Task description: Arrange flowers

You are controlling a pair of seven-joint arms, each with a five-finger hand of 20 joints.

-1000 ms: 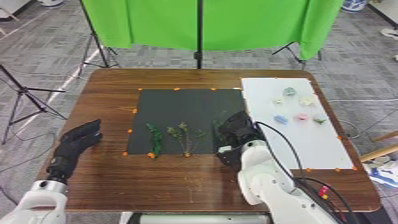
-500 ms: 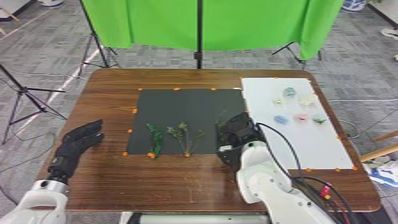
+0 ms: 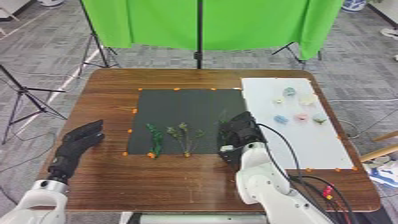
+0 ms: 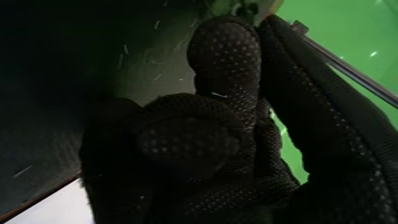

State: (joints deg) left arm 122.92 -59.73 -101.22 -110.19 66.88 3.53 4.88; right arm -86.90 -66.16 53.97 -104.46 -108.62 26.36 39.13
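On the brown table (image 3: 178,187), I record green stems (image 3: 155,141) on the black sheet (image 3: 178,107), flowers (image 3: 301,117) on the white sheet (image 3: 306,147); left hand (image 3: 78,142) relaxed, right hand (image 3: 239,131) beside them, grip I cannot tell

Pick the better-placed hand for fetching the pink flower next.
Right, I'd say: the right hand is near the white sheet, where the pink flower lies; the left hand is left of the black sheet.
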